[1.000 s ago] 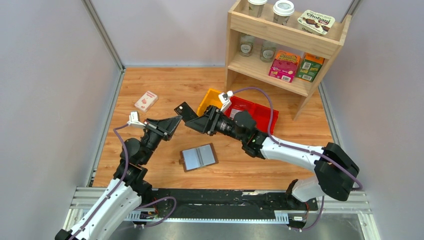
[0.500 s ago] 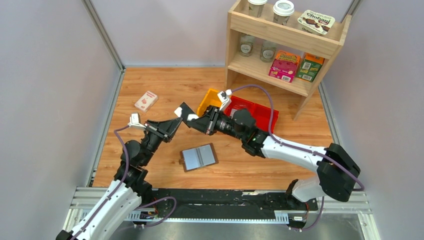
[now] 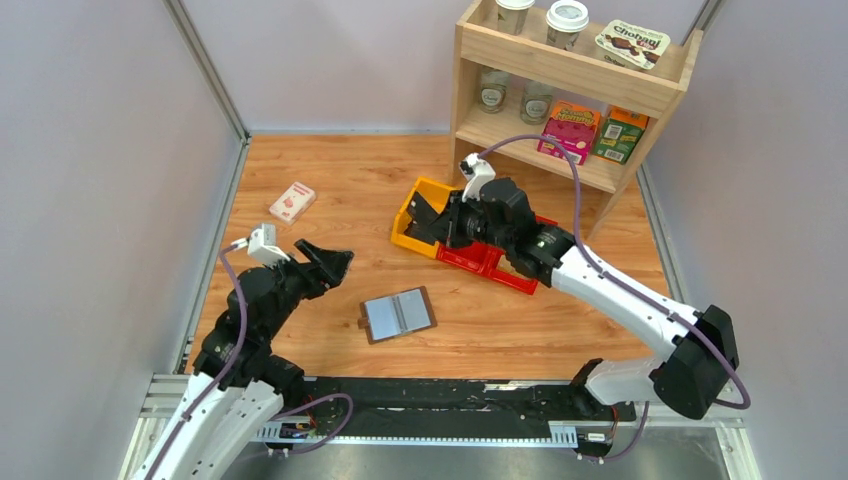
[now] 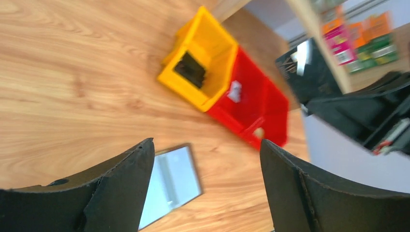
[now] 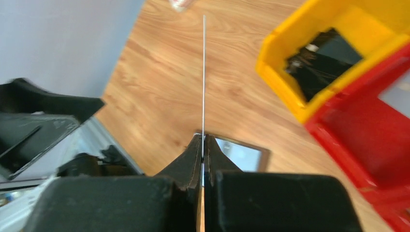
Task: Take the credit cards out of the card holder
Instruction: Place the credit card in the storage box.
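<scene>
The right gripper (image 5: 203, 143) is pinched shut on a thin dark credit card (image 4: 303, 70), which shows edge-on in its wrist view as a fine line standing straight out from the fingertips. It hangs at the near-left corner of the yellow bin (image 5: 283, 89), where another dark card (image 5: 319, 60) already lies, so I judge the yellow bin to be the drop point and this card to be next in. The red bin (image 5: 367, 130) touches the yellow one on its right. The left gripper (image 4: 207, 145) is spread wide and holds nothing; it sits raised at the left, well apart from the right one, probably to leave the way to the bins free. The card holder (image 3: 398, 314) lies spread flat on the worktop (image 3: 340, 170) between the two arms, near the front edge, its grey-blue inner panels up, which keeps the slots reachable from above. Whether any card remains in those slots I cannot tell
</scene>
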You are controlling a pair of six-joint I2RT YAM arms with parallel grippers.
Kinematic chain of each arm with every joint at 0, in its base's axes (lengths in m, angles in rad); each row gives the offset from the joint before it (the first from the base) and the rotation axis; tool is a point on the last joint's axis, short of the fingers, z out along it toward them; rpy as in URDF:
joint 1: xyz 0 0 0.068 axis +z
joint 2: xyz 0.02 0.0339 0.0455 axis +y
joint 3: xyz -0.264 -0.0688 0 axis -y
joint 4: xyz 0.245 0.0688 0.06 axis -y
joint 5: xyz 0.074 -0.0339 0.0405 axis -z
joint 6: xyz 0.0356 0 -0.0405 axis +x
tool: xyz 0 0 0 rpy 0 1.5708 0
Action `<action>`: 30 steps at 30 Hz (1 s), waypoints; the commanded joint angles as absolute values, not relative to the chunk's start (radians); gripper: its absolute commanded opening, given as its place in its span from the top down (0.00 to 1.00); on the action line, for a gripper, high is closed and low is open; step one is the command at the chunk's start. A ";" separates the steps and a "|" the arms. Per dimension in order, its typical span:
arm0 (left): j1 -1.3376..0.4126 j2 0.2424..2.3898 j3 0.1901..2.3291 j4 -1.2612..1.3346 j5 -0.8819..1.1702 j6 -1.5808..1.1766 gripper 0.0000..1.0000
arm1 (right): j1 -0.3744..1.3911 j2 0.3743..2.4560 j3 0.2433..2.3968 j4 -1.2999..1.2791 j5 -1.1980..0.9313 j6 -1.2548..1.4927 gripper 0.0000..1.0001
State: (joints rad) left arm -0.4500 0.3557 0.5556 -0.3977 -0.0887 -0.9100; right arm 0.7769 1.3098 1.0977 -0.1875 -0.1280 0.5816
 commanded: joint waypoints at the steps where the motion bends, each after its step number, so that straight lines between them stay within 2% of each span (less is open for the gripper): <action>1: -0.451 0.483 0.652 -0.656 -0.118 -0.680 0.12 | 0.720 1.385 1.216 -0.466 -0.061 0.419 1.00; 8: -0.449 0.609 0.673 -0.678 -0.020 -0.644 0.10 | 0.686 1.620 1.462 -0.632 -0.052 0.273 1.00; 17: -0.451 0.658 0.695 -0.675 0.037 -0.575 0.10 | 0.643 1.900 1.704 -0.724 -0.141 0.247 1.00; 30: -0.449 0.707 0.695 -0.623 0.074 -0.548 0.10 | 0.620 2.173 1.899 -0.741 -0.285 0.322 1.00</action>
